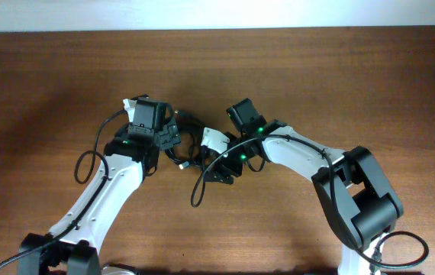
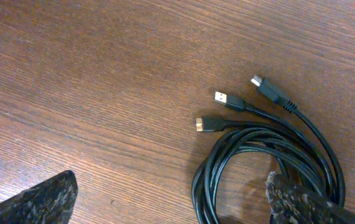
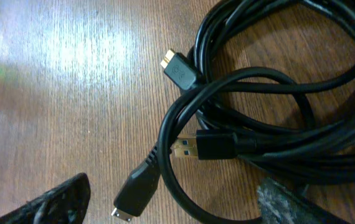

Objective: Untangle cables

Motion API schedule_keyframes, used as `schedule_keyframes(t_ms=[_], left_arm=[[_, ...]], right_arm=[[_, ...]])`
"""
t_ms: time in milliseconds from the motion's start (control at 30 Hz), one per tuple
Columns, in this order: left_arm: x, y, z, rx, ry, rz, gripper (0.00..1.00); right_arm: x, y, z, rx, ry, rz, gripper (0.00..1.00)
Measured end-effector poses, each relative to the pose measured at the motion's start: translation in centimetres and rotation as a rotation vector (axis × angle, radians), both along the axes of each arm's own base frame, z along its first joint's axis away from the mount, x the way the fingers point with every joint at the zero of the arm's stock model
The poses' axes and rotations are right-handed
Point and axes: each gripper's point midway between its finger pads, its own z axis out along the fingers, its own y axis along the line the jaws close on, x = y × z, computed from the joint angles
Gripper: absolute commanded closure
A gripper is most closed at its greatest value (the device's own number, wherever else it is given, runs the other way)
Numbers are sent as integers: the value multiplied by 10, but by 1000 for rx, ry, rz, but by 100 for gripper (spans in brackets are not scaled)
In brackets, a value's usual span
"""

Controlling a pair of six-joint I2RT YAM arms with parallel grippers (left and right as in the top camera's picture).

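Beneath both wide-open jaws, glossy black cables (image 3: pixel 210 28) in overlapping loops, three plugs (image 3: pixel 218 146) loose.

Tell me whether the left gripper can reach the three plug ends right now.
Probably yes: the left gripper is open just short of the plug ends, which lie fanned out on the table, with nothing lying over them.
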Motion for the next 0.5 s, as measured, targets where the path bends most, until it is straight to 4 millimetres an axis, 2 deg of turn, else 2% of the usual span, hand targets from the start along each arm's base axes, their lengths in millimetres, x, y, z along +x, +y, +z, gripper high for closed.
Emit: schedule_keyframes(t_ms=[100, 233, 267, 333, 400, 433, 500], left_arm=[[0, 0, 0, 0, 0, 0, 1], [1, 0, 0, -1, -3, 0, 1], [1, 0, 0, -1, -4, 0, 1], [1, 0, 0, -1, -3, 0, 1], [1, 0, 0, -1, -4, 0, 1], [1, 0, 0, -1, -4, 0, 1], [1, 0, 0, -1, -3, 0, 1]], right_arm=[[0, -1, -1, -2, -27, 25, 3], [-3, 1, -8, -47, -58, 38, 6], [-10, 5, -15, -78, -83, 55, 13], [-18, 13, -23, -138, -142, 85, 42], [-14, 10, -29, -207, -192, 65, 73], [-5, 7, -30, -232, -217, 25, 83], [13, 4, -29, -250, -248, -74, 91]])
